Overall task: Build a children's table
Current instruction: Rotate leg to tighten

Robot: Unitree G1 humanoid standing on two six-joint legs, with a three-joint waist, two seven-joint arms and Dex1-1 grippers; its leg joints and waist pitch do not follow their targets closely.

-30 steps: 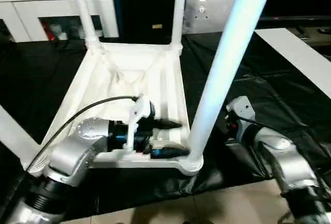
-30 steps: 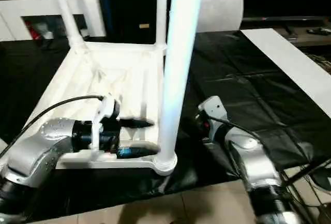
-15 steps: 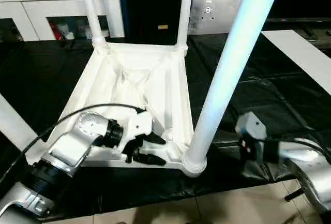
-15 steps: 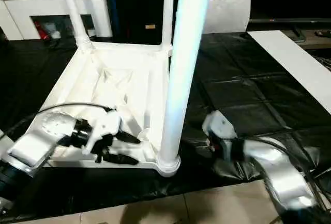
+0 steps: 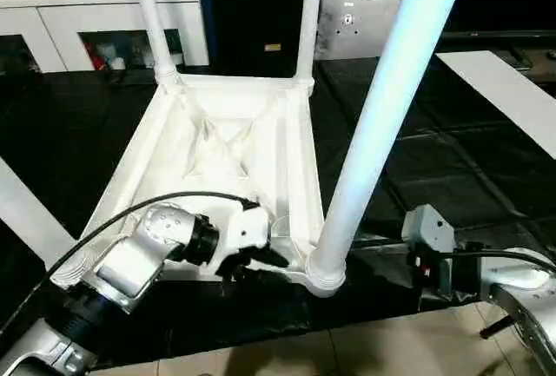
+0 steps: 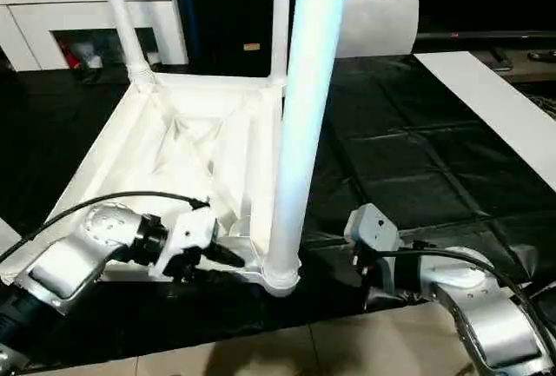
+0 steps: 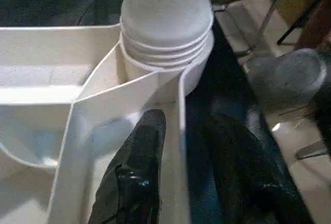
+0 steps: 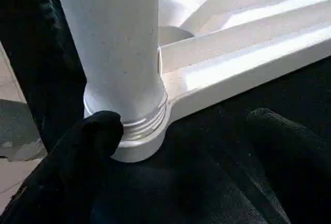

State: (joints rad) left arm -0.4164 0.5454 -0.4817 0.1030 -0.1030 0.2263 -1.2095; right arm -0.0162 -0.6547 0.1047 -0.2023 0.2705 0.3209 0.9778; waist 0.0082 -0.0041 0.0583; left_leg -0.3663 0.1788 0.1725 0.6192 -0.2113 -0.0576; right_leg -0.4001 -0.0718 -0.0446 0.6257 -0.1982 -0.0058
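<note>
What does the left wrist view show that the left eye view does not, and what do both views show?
The left wrist view shows the threads on the near leg above its corner socket, and one finger inside the tabletop's rim with the other outside. The left eye view shows the whole tabletop, two far legs, the right gripper and a white cabinet. Both show the left gripper at the near corner.

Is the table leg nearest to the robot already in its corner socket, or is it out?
In. The leg stands upright in the corner socket of the tabletop; its threaded rings sit at the socket's rim.
</note>
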